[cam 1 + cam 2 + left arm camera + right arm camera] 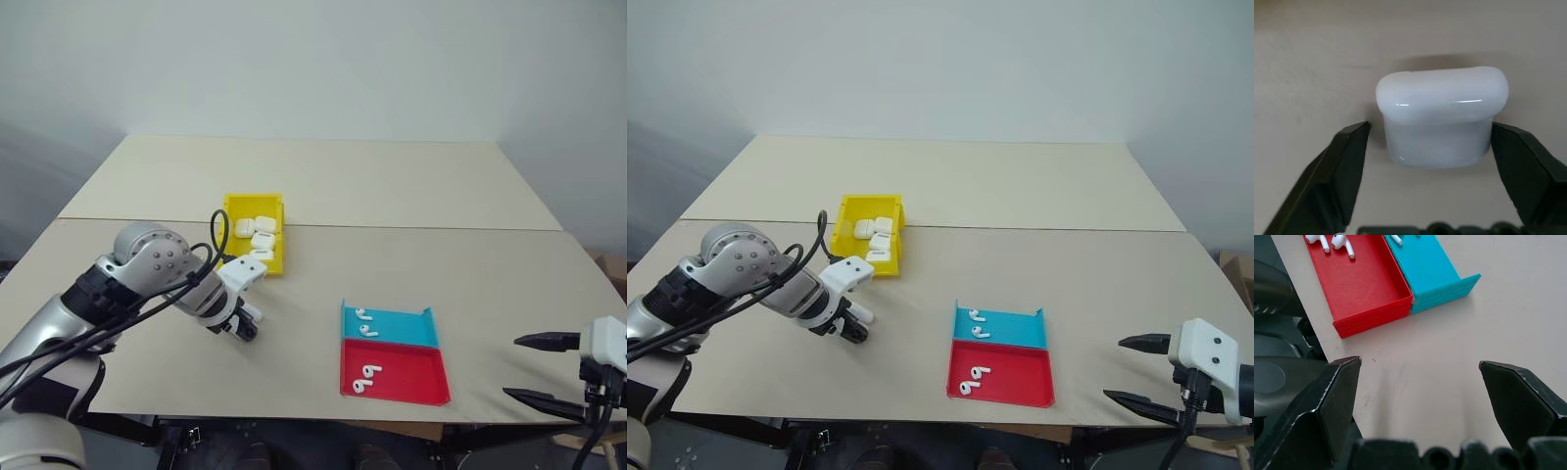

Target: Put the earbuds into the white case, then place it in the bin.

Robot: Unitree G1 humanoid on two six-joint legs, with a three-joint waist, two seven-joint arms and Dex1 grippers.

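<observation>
The left hand (1430,147), two black fingers on a grey and white arm, points steeply down at the beige table (411,196) just in front of the small bright yellow plastic open-top bin (235,207). In the left wrist view its fingers (1347,161) stand on either side of a small glossy white rounded earbud case (1442,115) with its lid down, resting on the table. One finger shows a narrow gap to the case and the other sits at its edge; the hand has not yet clamped on the case. The yellow bin holds several identical white cases (257,233), grouped toward its right half. To the right of the left hand, near the front edge of the table, a shallow blue plastic tray (392,328) and a shallow red plastic tray (407,377) lie touching along one long side, the blue one farther from the robot. Two tiny glossy white earbuds with short stems (367,322) lie at the left end of the blue tray, and two more earbuds (366,376) lie at the left end of the red tray. The right hand (544,368) hangs at the table's front right corner, well apart from the trays, its black fingers spread wide with nothing between them.
</observation>
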